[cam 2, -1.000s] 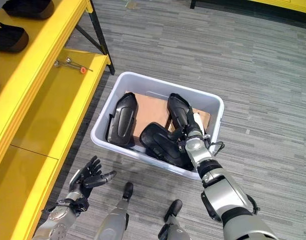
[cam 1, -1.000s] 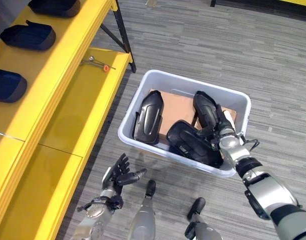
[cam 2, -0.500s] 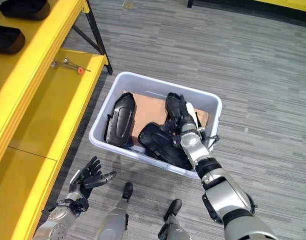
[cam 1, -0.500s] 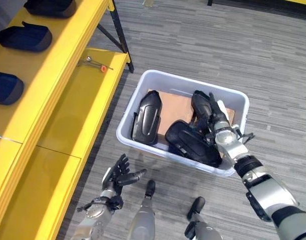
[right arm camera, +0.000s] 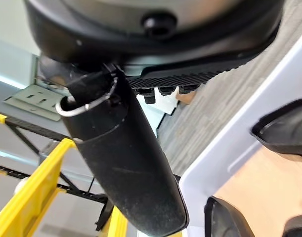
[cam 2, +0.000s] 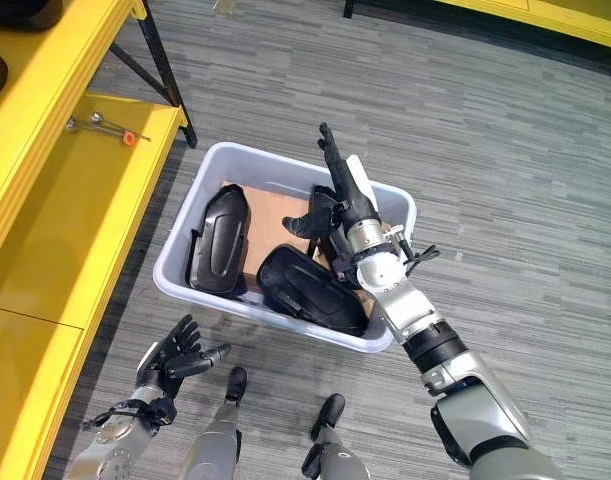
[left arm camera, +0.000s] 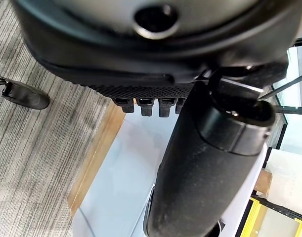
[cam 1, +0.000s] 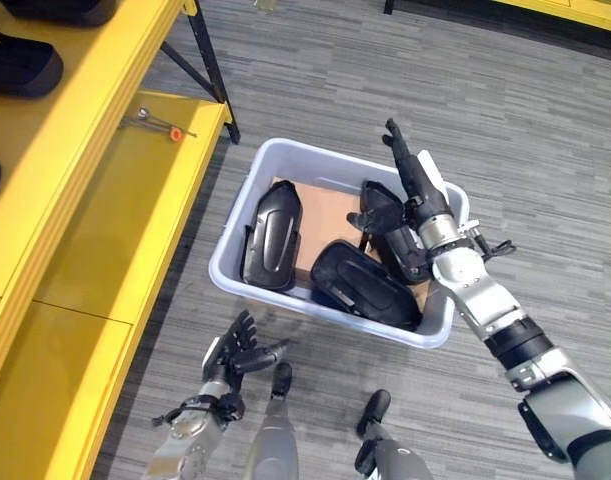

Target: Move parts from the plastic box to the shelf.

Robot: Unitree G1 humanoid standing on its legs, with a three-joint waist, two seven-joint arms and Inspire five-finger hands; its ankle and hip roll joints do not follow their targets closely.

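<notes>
R hand over plastic box, fingers straight; not touching part.

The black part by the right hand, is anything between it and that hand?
Nothing visible. The right hand is raised over the plastic box, fingers straight, just above the black part leaning near the far right wall. Two other parts lie to its left, not between them.

Three black parts in one plastic box; three more parts on one yellow shelf.
</notes>
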